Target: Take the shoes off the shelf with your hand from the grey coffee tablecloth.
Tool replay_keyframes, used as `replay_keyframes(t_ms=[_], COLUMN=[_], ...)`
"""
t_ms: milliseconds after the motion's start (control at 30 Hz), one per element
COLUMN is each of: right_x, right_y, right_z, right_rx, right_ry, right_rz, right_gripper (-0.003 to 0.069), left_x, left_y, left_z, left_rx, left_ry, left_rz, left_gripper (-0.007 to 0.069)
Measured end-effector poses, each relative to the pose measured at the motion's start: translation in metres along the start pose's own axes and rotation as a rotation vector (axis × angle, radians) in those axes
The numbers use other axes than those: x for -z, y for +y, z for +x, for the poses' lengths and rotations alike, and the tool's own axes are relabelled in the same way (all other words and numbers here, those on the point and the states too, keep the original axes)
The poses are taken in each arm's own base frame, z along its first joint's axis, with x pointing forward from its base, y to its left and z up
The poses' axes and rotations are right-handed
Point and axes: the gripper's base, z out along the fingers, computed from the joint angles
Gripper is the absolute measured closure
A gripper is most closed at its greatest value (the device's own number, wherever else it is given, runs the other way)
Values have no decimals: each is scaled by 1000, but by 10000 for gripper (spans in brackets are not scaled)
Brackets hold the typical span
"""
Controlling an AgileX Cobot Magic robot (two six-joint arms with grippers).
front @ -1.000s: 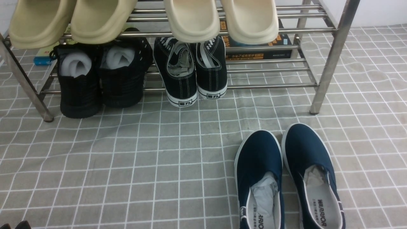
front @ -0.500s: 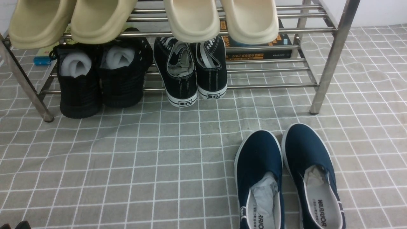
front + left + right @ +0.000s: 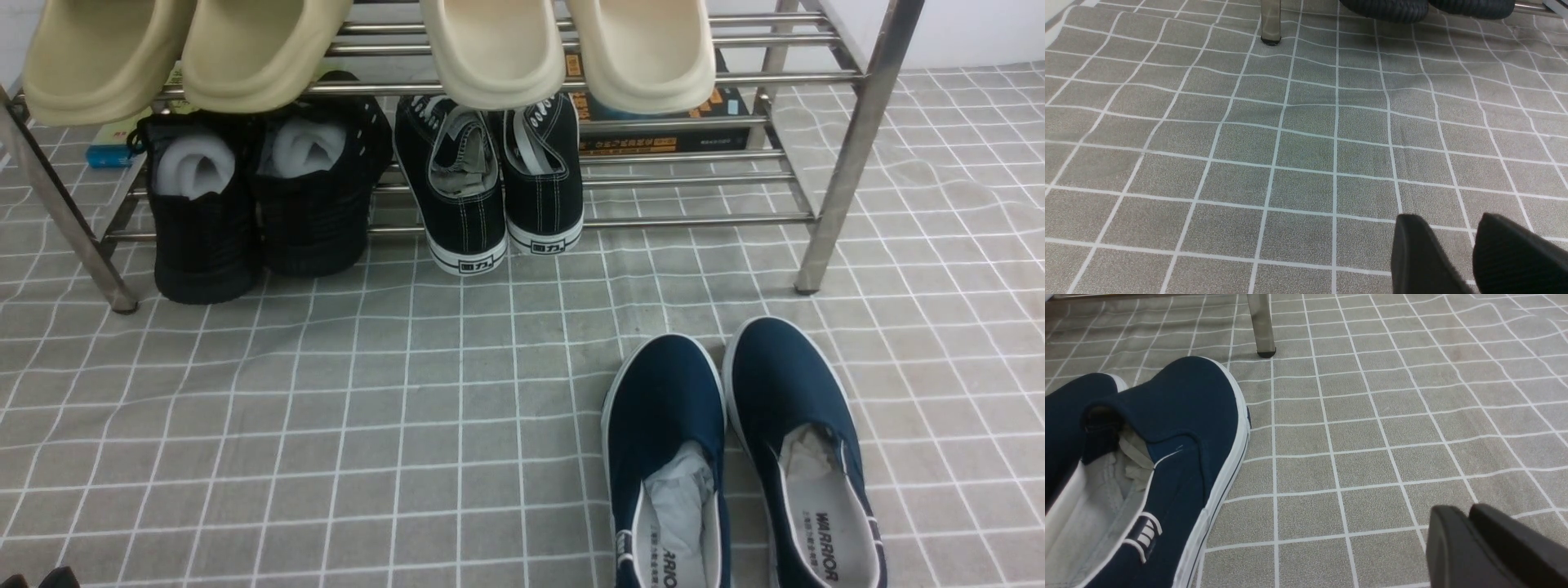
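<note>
Looking forward from the front view, the shoes (image 3: 739, 465) are being seen side by side on the grey coffee tablecloth (image 3: 367, 425) at about five o'clock in the picture, heels toward the robot and toes toward twelve o'clock. Their long axes are running near-and-far, toward the empty right end of the shelf (image 3: 849, 155), whose lower tier is being occupied by black sneakers (image 3: 261, 188) and black lace-ups (image 3: 498, 180), with beige slippers (image 3: 367, 49) above. Only the tips of the left end effector are being shown here, at the bottom left corner.

From the left wrist view, only bare cloth, one shelf leg and dark soles are being shown; the left end effector (image 3: 1461, 257) is being held with a narrow gap between its pads, nothing in it.

From the right wrist view, the pair is lying just beside the right end effector (image 3: 1470, 543), at roughly nine o'clock of it. That end effector is being kept almost closed and empty. The right arm is being judged the nearer one, so a sideways reach across the shoe's length is being called for.
</note>
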Motion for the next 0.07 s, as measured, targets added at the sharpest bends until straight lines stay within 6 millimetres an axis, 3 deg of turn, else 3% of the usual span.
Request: replay_keyframes(t_ms=[67], right_x=[0], right_y=[0], right_z=[0], right_rx=[0], right_ry=[0], right_rz=[0], right_gripper=[574], left_x=[0], left_y=[0], left_z=[0], left_rx=[0], left_ry=[0], left_rz=[0], left_gripper=[383])
